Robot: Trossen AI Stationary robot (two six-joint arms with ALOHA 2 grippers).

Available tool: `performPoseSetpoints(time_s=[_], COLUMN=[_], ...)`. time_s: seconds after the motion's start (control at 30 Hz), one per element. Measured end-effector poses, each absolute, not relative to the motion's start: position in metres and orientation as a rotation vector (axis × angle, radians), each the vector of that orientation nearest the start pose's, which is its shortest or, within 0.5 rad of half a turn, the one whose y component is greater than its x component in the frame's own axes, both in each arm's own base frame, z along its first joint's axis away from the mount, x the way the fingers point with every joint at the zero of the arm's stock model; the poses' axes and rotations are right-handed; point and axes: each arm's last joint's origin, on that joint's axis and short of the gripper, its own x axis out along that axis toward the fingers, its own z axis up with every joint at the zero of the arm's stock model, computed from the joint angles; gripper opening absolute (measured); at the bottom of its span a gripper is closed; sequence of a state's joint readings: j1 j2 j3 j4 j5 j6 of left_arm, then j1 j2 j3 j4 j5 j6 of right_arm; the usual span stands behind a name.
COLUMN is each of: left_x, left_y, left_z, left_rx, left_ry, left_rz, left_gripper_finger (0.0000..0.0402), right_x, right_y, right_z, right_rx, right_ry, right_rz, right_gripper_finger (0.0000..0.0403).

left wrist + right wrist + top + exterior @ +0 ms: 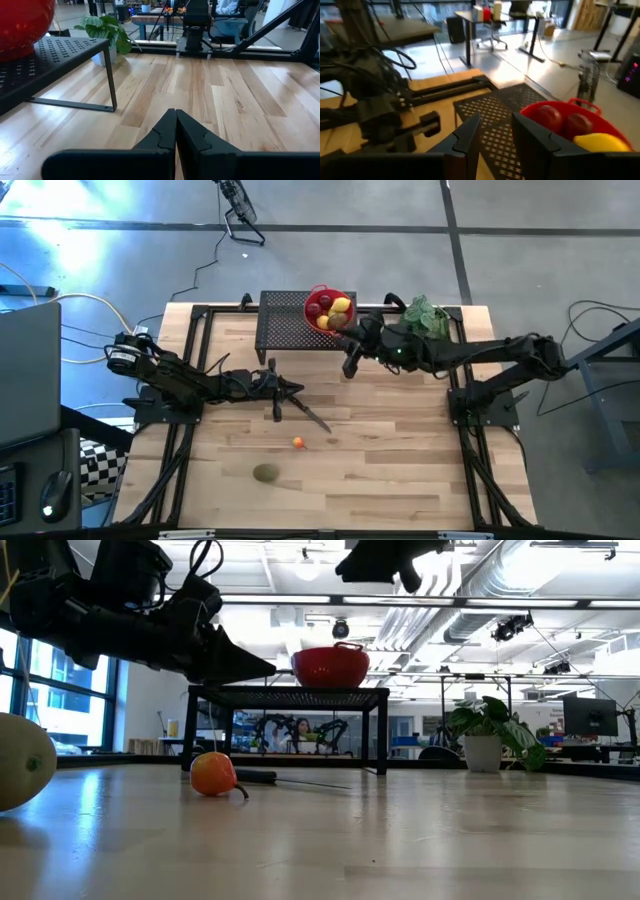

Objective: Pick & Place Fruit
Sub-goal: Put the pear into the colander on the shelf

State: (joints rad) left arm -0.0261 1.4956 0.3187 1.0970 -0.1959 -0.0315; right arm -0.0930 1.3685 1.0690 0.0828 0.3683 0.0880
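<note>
A red bowl point(312, 298) with red and yellow fruit point(341, 306) stands on a black mesh rack point(283, 328) at the table's far edge. In the right wrist view the bowl point(555, 105) holds dark red pieces point(548, 118) and a lemon point(600, 143). A small orange fruit point(298, 443) and a brown-green kiwi point(265, 473) lie on the bare wood nearer the front. My right gripper point(349, 368) hangs part open over the rack's right end, at the bowl's edge, high above the table, nothing between its fingers point(465, 135). My left gripper point(293, 390) is shut and level, left of centre.
A slim dark-handled knife point(312, 416) lies on the table just past my left gripper. A green leafy plant point(425, 315) stands at the far right by the rack. Black frame rails point(195, 370) run along the table's left and right sides. Open wood lies near the front edge.
</note>
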Motion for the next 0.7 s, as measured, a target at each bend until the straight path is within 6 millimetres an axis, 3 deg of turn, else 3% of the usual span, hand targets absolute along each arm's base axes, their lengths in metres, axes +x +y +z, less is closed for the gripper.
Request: performPoseSetpoints(time_s=[0.17, 0.37, 0.57, 0.7], left_x=[0.246, 0.246, 0.246, 0.246], left_y=[-0.001, -0.001, -0.001, -0.002], left_z=[0.156, 0.157, 0.157, 0.157], left_rx=[-0.023, -0.023, -0.027, -0.028], left_ry=[0.076, 0.069, 0.066, 0.068], left_rz=[0.172, 0.172, 0.172, 0.139], left_gripper_finger=[0.0000, 0.0000, 0.0000, 0.0000], right_x=[0.302, 0.275, 0.232, 0.207], right_y=[-0.033, -0.030, -0.027, -0.023], right_z=[0.299, 0.303, 0.315, 0.305], right_rx=[0.056, 0.047, 0.057, 0.090], right_ry=[0.147, 0.069, -0.029, -0.074], right_rz=[-0.442, -0.434, -0.426, -0.360], right_gripper_finger=[0.0103, 0.0103, 0.0103, 0.0103])
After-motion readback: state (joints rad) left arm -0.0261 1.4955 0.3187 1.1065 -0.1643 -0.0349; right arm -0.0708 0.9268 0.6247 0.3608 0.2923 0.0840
